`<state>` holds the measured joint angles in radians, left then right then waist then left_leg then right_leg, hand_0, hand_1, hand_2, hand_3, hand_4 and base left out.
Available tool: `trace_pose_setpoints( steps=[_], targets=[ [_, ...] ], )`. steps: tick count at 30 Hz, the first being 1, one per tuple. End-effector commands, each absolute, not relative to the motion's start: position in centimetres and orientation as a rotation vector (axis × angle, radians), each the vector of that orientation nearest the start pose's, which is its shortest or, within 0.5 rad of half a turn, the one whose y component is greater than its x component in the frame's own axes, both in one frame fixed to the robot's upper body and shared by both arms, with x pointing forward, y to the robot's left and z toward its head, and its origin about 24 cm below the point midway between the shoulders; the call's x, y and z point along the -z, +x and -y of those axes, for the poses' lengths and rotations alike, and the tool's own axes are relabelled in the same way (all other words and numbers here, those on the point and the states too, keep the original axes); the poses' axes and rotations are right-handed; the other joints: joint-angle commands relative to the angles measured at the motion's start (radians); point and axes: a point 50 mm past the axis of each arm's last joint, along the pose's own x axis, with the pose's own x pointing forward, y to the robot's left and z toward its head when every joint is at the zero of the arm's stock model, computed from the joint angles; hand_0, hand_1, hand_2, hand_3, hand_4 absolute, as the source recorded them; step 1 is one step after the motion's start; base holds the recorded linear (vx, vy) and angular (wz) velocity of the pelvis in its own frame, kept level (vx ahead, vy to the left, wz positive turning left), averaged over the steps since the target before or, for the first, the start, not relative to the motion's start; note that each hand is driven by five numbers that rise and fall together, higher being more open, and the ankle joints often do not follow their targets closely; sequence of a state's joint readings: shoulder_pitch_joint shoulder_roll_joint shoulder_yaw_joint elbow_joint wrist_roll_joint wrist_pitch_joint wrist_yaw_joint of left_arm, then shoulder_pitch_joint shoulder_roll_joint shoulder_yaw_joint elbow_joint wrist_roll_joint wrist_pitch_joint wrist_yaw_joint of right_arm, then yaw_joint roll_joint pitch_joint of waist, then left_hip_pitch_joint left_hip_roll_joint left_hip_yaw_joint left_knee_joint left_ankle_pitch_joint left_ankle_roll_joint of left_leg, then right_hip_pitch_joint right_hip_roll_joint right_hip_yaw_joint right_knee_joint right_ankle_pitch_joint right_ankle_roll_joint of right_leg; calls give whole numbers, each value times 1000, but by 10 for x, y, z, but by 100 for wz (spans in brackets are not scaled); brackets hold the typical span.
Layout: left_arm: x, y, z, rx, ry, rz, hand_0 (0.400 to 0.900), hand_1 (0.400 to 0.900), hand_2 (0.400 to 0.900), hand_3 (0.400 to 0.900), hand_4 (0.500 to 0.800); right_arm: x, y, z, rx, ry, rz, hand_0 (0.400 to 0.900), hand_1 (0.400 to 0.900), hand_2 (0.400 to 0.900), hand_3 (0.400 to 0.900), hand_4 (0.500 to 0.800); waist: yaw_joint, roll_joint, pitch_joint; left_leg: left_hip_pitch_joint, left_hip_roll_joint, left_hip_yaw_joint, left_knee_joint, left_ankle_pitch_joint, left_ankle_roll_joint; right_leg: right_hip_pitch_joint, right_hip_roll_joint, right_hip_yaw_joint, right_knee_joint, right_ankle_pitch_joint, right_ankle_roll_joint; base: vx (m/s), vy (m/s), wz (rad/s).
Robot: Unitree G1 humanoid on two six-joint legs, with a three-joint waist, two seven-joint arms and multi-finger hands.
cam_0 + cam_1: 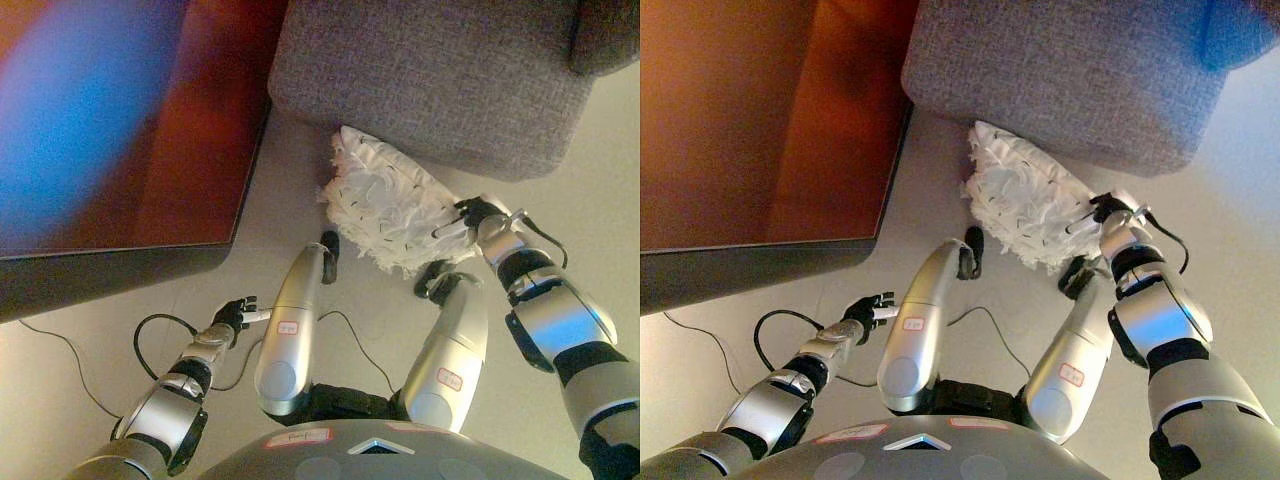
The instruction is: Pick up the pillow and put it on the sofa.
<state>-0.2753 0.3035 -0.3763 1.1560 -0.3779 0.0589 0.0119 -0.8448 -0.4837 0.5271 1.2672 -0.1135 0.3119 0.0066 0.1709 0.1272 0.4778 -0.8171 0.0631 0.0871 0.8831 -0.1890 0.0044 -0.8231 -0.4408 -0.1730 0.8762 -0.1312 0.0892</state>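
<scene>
A dark reddish-brown bench (pixel 760 130) with a thick dark edge fills the left side above a pale beige floor (pixel 1240 190).

Left arm (pixel 165 400): silver-grey rounded shells, with black showing at the joints between them (it looks like jointed armour from where I stand).
Left wrist: a narrower silver section, ringed, with dark gaps between the rings.
Left hand (pixel 232 312): dark, almost black, small against the arm; one finger ends in a white cover.
Right arm (pixel 560 330): the same silver-grey, in bulkier, glossy segments; wide black bands separate one shell from the next.
Right wrist: a short silver cuff set between black rings.
Right hand (pixel 480 218): dark like the other, with pale metal parts on its back.
</scene>
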Motion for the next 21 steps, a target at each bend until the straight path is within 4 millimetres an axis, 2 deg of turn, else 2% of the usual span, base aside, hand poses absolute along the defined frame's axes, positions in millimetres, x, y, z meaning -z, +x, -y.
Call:
trace_pose_setpoints(
  steps=[1,8,10,14,21],
  targets=[
    [130,170,-249,-117,195,-1054,900,900,900,900,800,-87,360,314,304,-1060,-700,900,900,900,900,800,12,40,13,21,48,-72,-83,-19,-95,16,-45,70,63,-84,36,-28,43,-1],
    [135,158,-250,-131,129,-1062,900,900,900,900,800,-125,369,326,367,-1091,-643,900,900,900,900,800,18,66,17,-87,45,-82,46,-55,-80,-102,-40,116,182,-126,16,-43,29,3],
    [136,155,-250,-138,107,-1060,900,900,900,900,800,-136,375,323,359,-1093,-618,900,900,900,900,800,19,72,18,-129,44,-89,104,-74,-76,-146,-34,136,234,-149,6,-63,23,0],
    [136,151,-252,-160,77,-1054,900,900,900,900,800,-147,382,313,338,-1109,-575,900,900,900,900,800,22,77,24,-203,47,-108,211,-102,-72,-217,-14,170,334,-193,-11,-48,-8,-3],
    [139,141,-252,-171,8,-1036,900,900,900,900,800,-164,393,300,304,-1149,-535,900,900,900,900,800,28,93,32,-302,51,-119,316,-118,-74,-319,-1,197,455,-238,-25,-44,9,-2]
  ],
)
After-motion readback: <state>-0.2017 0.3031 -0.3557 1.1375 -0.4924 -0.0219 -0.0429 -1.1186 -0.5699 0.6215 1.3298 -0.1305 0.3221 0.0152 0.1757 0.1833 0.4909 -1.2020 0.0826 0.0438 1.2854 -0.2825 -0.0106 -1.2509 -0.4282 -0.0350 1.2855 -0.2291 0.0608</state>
